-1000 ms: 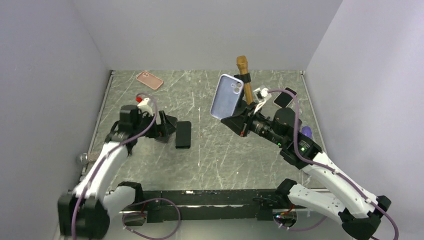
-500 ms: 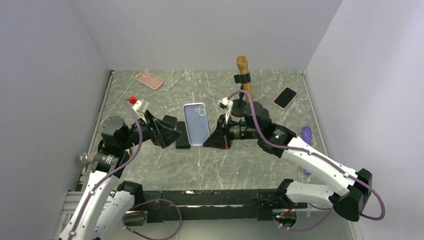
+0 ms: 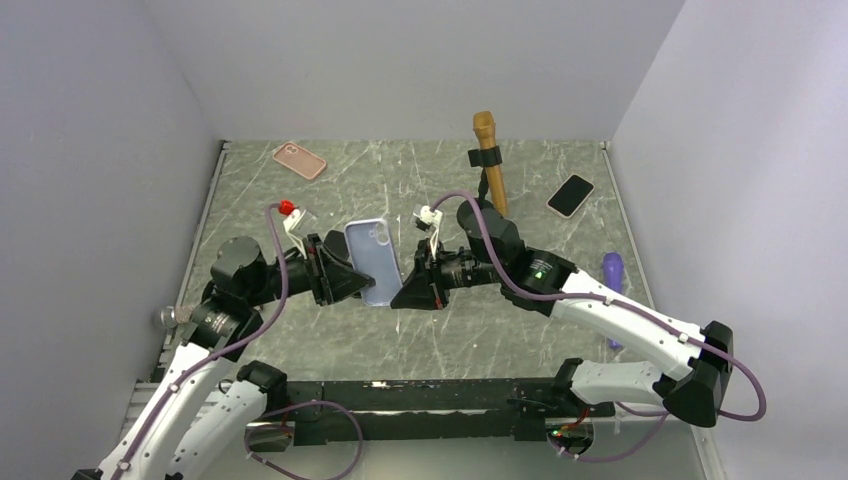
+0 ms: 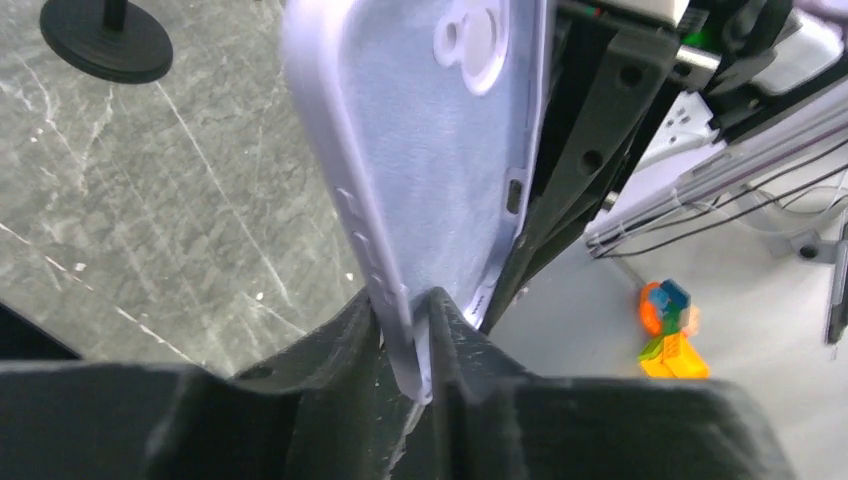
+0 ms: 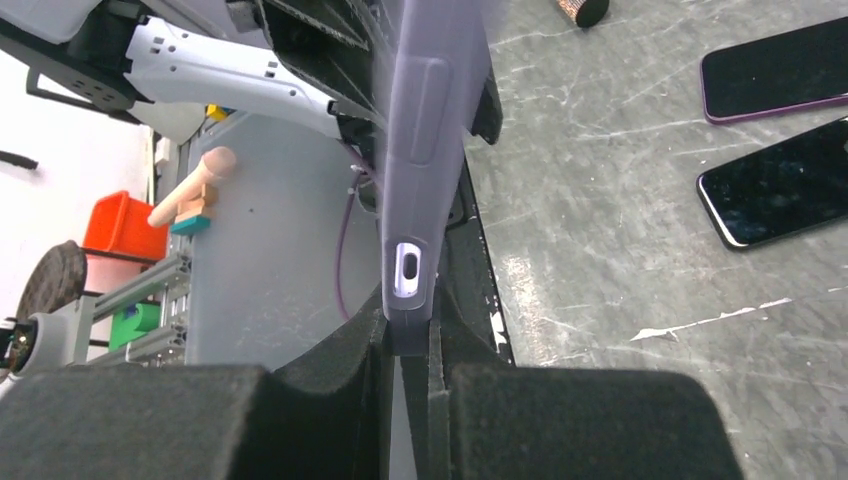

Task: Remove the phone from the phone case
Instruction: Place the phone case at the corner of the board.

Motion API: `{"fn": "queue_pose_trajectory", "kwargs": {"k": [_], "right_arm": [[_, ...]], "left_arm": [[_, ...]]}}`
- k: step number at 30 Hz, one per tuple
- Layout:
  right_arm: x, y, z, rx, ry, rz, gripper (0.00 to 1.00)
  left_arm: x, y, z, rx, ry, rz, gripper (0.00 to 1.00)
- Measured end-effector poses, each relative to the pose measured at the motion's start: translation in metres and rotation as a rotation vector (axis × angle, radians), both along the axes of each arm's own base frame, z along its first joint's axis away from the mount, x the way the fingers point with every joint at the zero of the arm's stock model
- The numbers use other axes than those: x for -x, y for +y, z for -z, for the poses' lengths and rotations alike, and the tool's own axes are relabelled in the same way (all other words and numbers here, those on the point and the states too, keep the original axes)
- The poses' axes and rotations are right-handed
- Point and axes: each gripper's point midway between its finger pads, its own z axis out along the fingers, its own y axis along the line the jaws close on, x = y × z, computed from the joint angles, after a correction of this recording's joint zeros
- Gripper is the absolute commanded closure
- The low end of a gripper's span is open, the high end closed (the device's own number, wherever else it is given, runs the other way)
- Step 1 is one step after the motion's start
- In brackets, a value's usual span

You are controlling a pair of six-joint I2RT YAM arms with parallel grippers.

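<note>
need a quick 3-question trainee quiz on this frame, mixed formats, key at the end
1. True or false: the lavender case has a phone inside it.
2. Which arm has its fingers clamped on the case? A) left only B) right only C) both
3. Name the brown object standing on the table beyond the right arm.

Key:
1. False. The left wrist view shows only the case's bare lining.
2. C. The left gripper and the right gripper each pinch an edge, with the case held between them above the table.
3. The microphone.
</note>
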Motion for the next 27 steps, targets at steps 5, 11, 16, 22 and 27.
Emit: {"fn": "queue_pose_trajectory", "kwargs": {"k": [5,11,16,22,27], "right_arm": [[-0.012,-0.001,0.003,0.022,-0.031,0.063,0.31],[-0.064,-0.038,-0.008,0.065,-0.104,0.481,0.01],[-0.077,-0.095,-0.045,-0.05,-0.184,0.728,0.01],[-0.073,-0.135,-0.071,-0.155,-0.215,0.85,0.01],[-0.071,-0.157,-0.079,-0.182,-0.22,0.918,0.01]], "left_arm": [[-0.009,0.005,-0.005,-0.016,-0.001,-0.074,1.0],[-0.072,0.055,0.023,-0.162,0.22,-0.512,1.0],[-0.125,0.12,0.072,-0.178,0.473,-0.829,1.0],[-0.186,0.193,0.137,-0.124,0.736,-1.083,1.0],[-0.257,0.239,0.176,-0.076,0.863,-1.159,1.0]]}}
